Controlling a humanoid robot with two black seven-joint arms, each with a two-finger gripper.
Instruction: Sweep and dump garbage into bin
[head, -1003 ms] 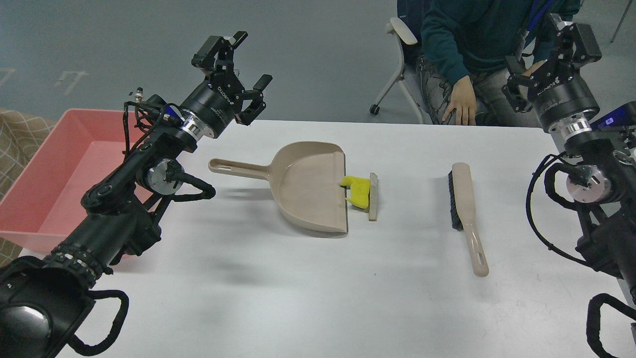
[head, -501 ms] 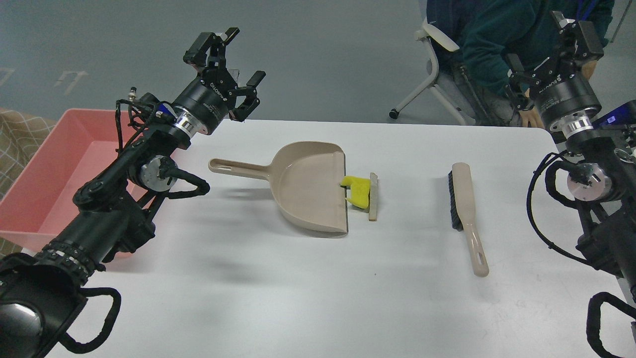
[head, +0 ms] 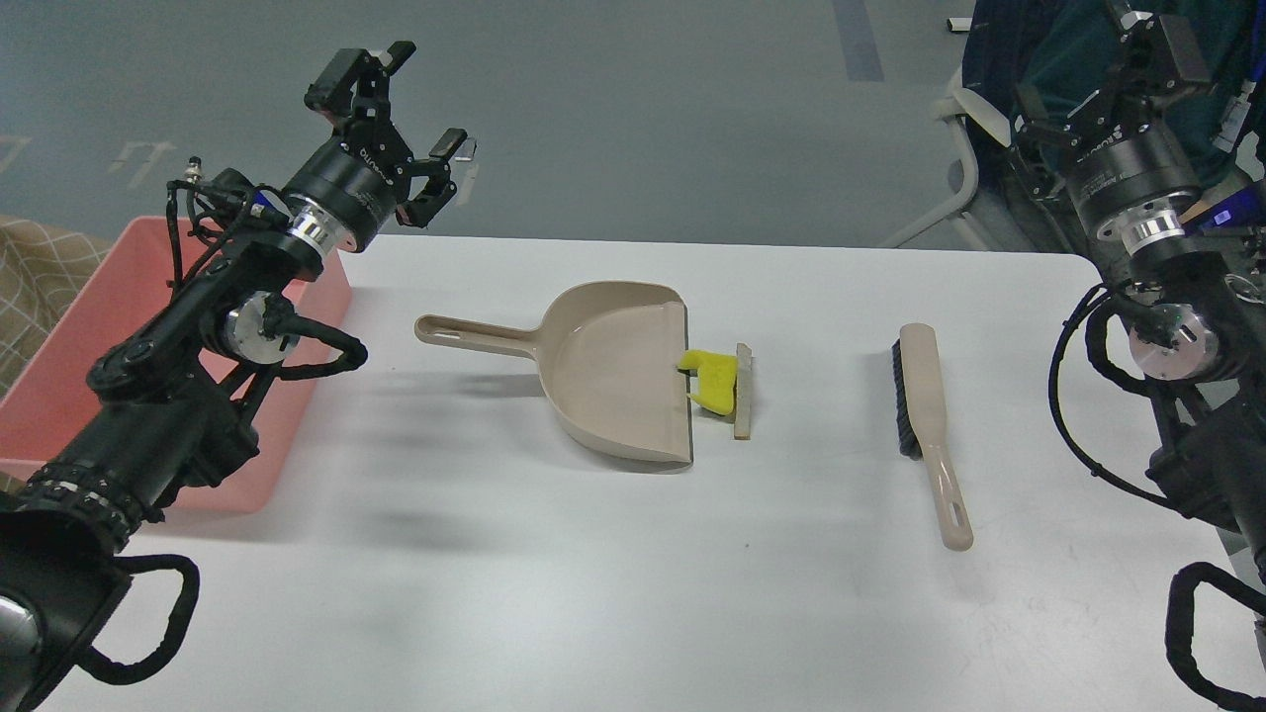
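A bent yellow scrap (head: 714, 378) lies at the open lip of the beige dustpan (head: 613, 368) in the middle of the white table. A flat pale slice (head: 743, 392) lies right beside the yellow scrap, just outside the lip. The beige brush (head: 927, 425) with black bristles lies to the right. The pink bin (head: 59, 396) stands at the table's left edge, partly behind my left arm. My left gripper (head: 401, 119) is open and empty, raised above the bin's far right corner. My right gripper (head: 1108, 74) is open and empty, raised at the far right.
A white chair (head: 964, 168) and a person in dark clothes stand behind the table's far right corner, close behind my right gripper. A patterned cloth (head: 25, 287) lies left of the bin.
My left arm has swung left and back, away from the dustpan handle toward the bin. My right gripper has shifted slightly up. The person and chair have moved right.
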